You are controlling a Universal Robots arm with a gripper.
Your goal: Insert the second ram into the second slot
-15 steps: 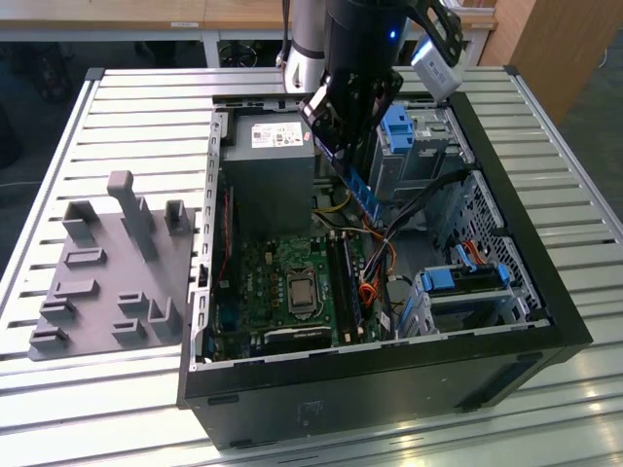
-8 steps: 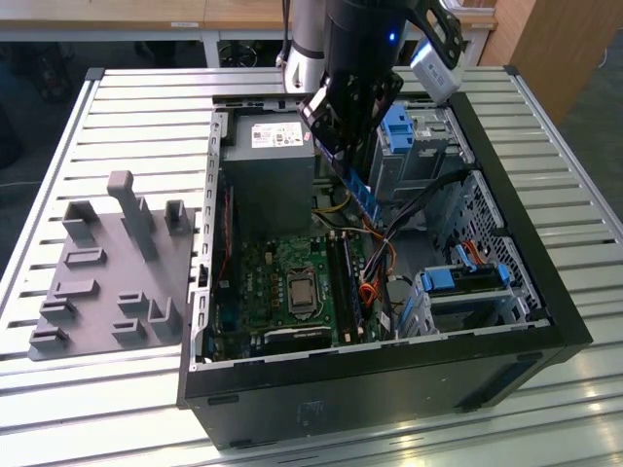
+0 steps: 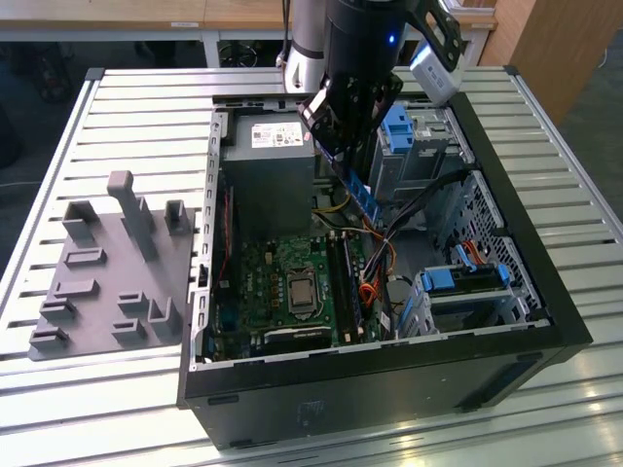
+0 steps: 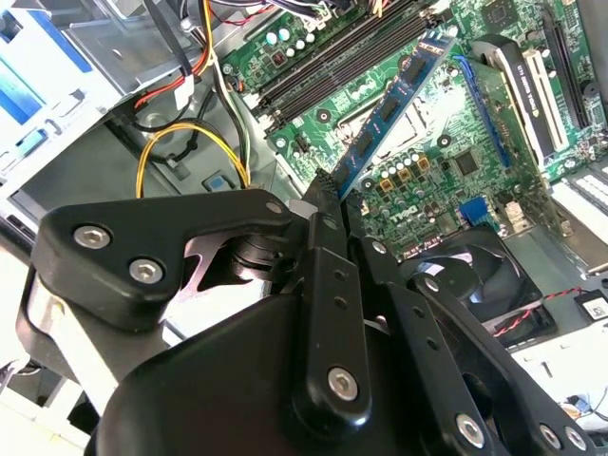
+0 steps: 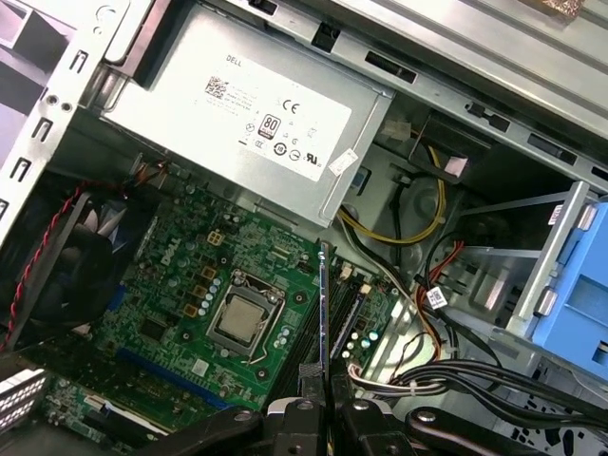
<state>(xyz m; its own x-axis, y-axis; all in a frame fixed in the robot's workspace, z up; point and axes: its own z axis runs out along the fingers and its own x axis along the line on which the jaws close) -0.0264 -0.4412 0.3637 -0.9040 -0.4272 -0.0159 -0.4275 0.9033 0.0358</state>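
Work surface: a slatted metal table (image 3: 136, 107) of pale grey ribs running across the exterior view, with a bright sheen along the near slats (image 3: 545, 428). Behind it stands a light wooden desk (image 3: 117, 12) on a white frame. A wooden panel (image 3: 555, 49) rises at the exterior view's right, above dull grey floor (image 3: 599, 136).

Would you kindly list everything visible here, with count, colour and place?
table: one, silver, slatted, under everything
computer case: one, black, open, on the table
fixture: one, grey, on the table at the exterior view's left of the case
power supply: one, grey, inside the case
motherboard: one, green, case floor
processor socket: one, silver, mid-motherboard
fan: one, black, beside the motherboard
drive brackets: two, blue, exterior view's right of the case
second ram: one, blue, held above the motherboard
hand: one, black, shut on the second ram
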